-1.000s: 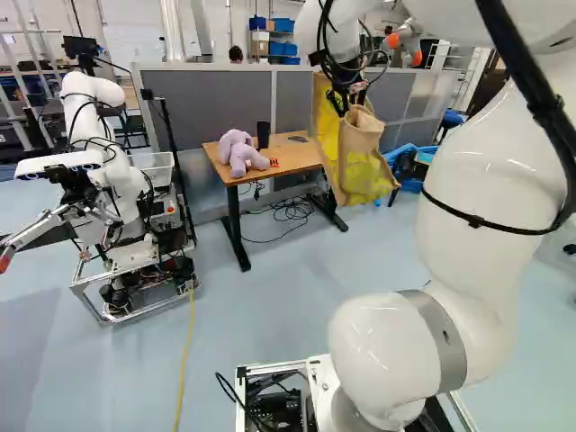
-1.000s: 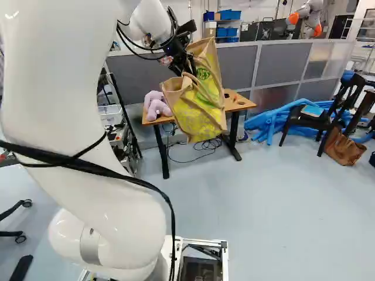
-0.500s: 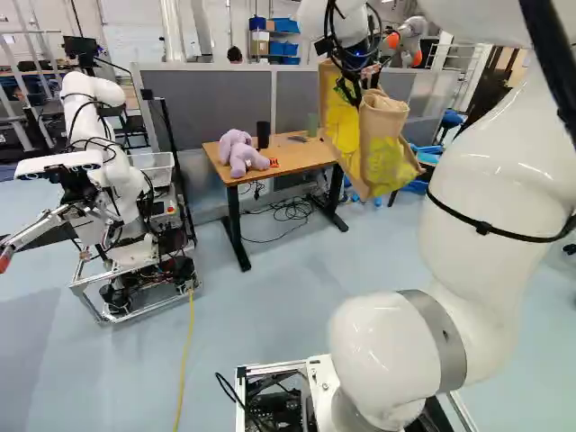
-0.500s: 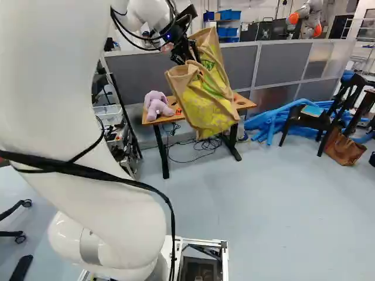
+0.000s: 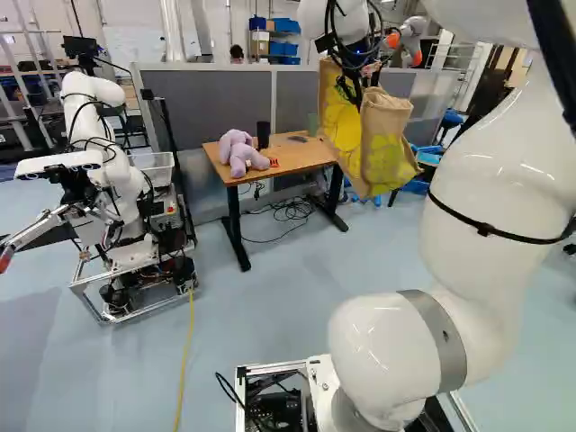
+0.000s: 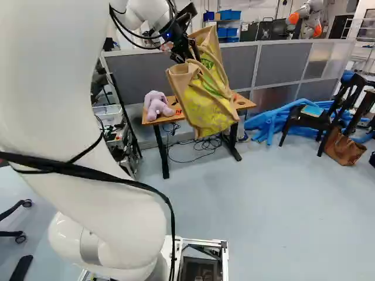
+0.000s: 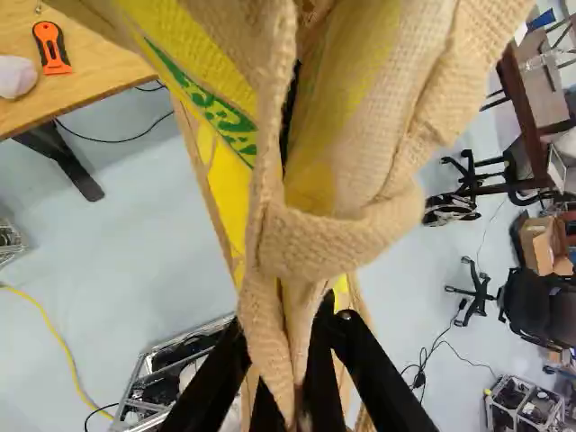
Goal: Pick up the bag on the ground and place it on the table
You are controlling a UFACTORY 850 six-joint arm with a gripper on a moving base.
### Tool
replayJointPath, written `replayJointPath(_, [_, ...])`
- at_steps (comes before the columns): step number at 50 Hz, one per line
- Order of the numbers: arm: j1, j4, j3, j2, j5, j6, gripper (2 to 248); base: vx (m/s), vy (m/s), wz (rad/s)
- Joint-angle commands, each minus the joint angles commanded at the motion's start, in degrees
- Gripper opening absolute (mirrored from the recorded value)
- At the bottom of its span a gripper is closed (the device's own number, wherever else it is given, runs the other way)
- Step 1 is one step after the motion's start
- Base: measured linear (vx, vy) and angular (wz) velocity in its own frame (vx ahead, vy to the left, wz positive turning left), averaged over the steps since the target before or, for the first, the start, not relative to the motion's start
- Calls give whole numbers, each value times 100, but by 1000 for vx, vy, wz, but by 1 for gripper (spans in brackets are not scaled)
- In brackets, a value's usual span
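– While you're looking, where's the bag (image 6: 206, 102)?
– Hanging in the air, hiding part of the table (image 5: 292, 155) in the right base view.
– And the gripper (image 6: 187, 55)?
– Its fingers pinch the bag's tan cloth between them.
– On the table?
– A purple plush toy (image 5: 238, 153) and, beside it, a black cup (image 5: 263, 135).

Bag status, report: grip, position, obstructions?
Gripper shut on bag by a handle. Bag hanging in the air, not yet on table. Plush toy, black cup and orange scraper there may crowd placement.
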Motion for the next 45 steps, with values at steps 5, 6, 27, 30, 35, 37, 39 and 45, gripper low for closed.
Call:
replayJointPath(5, [0,252,0,0,0,0,21,0,0,0])
replayJointPath(6, [0,308,0,0,0,0,21,0,0,0])
replayJointPath(27, [0,1553,0,0,0,0,21,0,0,0])
replayJointPath(30, [0,1734,0,0,0,0,21,0,0,0])
replayJointPath(35, [0,2035,0,0,0,0,21,0,0,0])
replayJointPath(37, [0,2155,0,0,0,0,21,0,0,0])
replayJointPath(39, [0,2276,0,0,0,0,21,0,0,0])
replayJointPath(45, [0,2638,0,0,0,0,21,0,0,0])
